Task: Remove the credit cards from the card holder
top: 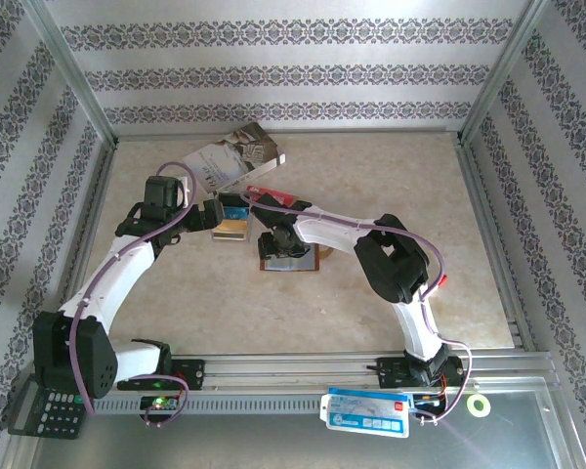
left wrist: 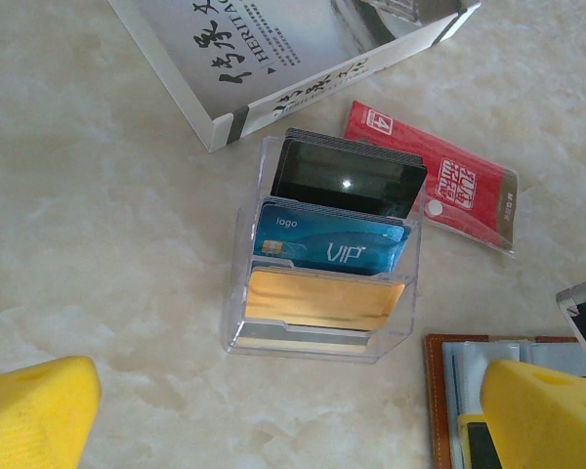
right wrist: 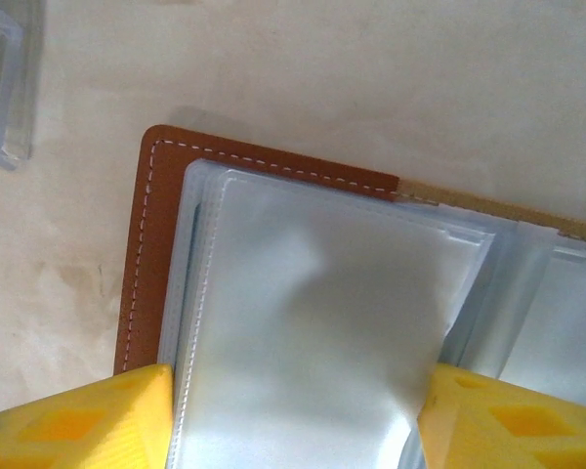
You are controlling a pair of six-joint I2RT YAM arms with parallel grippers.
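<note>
My right gripper (right wrist: 293,422) sits at the bottom of the frame, its yellow fingers (right wrist: 78,420) set either side of a frosted plastic sleeve (right wrist: 313,313) in the open brown leather card holder (right wrist: 145,254). Whether they pinch it, I cannot tell. The sleeve looks floppy and slick. I'd judge any card inside to be stiff and light, best nipped by an exposed edge.

My left gripper (left wrist: 291,415) gapes wide and empty below the clear plastic stand (left wrist: 242,234) mid-frame, where a blue credit card (left wrist: 332,249) and a gold credit card (left wrist: 317,298) stand upright.
</note>
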